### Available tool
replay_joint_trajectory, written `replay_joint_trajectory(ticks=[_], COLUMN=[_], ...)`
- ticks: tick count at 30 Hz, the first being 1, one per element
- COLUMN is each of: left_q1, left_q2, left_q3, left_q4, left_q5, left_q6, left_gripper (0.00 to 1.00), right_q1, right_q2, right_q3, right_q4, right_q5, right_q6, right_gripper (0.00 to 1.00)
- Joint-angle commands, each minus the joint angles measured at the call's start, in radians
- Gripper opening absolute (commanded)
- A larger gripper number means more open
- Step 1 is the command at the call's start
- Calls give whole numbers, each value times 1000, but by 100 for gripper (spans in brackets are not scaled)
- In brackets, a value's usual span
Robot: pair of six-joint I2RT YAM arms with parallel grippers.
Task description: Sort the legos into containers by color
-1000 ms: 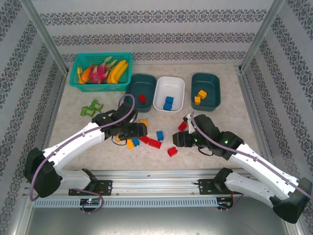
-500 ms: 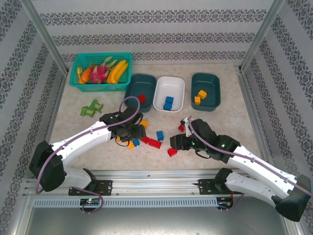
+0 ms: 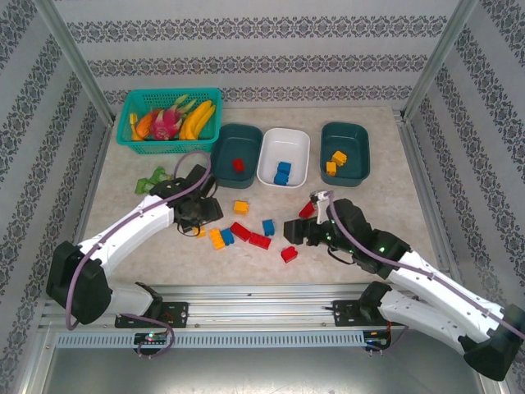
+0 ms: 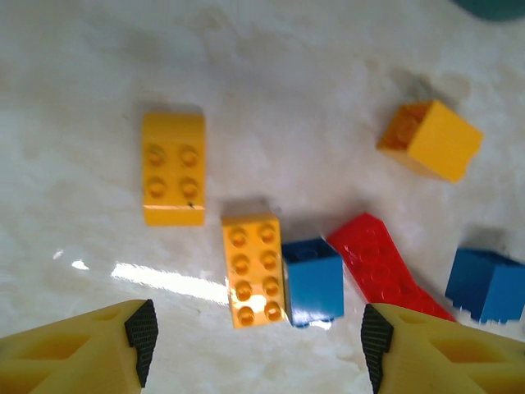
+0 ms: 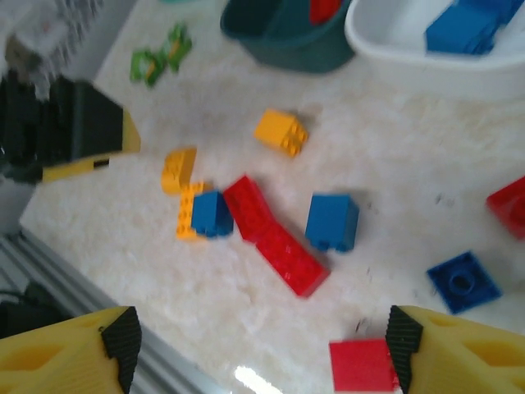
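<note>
While both claws hung released and empty above the table [image 3: 394, 205], the left gripper [image 4: 258, 345] over a yellow-and-blue cluster, the right gripper [image 5: 262, 345] nearby, most legos [image 3: 259, 240] lay loose before the containers [image 3: 291, 146], a few already sorted inside.

You have three trays in a row at the far side of the table [image 3: 385, 205]: left tray [image 3: 228, 141], middle tray [image 3: 289, 141], right tray [image 3: 351, 135]. A single brick [image 3: 238, 164] lies in the left tray, a pair of bricks [image 3: 283, 172] in the middle, another pair [image 3: 335, 161] in the right. Left of the trays sits the basket [image 3: 164, 147] with toy fruit [image 3: 176, 119] in it, and the small toy [image 3: 149, 182] lies in front of it. The loose bricks [image 3: 259, 240] are scattered in front of the trays, between your arms. Two of them touch side by side.
</note>
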Motion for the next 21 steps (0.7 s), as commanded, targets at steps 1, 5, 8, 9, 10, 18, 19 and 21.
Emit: replay_joint_trajectory(ticks=[1,5,8,9,10,18,19,21], left_q1=[24,31,29,28,27,8,-2,-27], left_q2=[-32,-35,-38,-41,-48,-144,-150,-157], left_q3=[10,9,7,5,1,-54,-60,-66], left_q4=[-46,-36,-19,-10,-2,56,69,90], left_q5=[20,30,53,64,68,106,113,116], left_q6=[48,54,48,49,45,19,22,35], left_gripper=[70,71,71,71,71,69,69,69], right_q1=[-41,-62,-53,-45,-35,0,-1,-2], right_q2=[-23,42,100,110,121,319,340,379], right_q3=[51,132,159,153,147,233,244,264], right_q4=[82,49,3,5,13,-1,-5,-14], right_q5=[83,75,53,49,55,94,100,107], right_q6=[46,11,-5,-5,-3,6,10,12], right_gripper=[83,83,81,80,80,77,77,75])
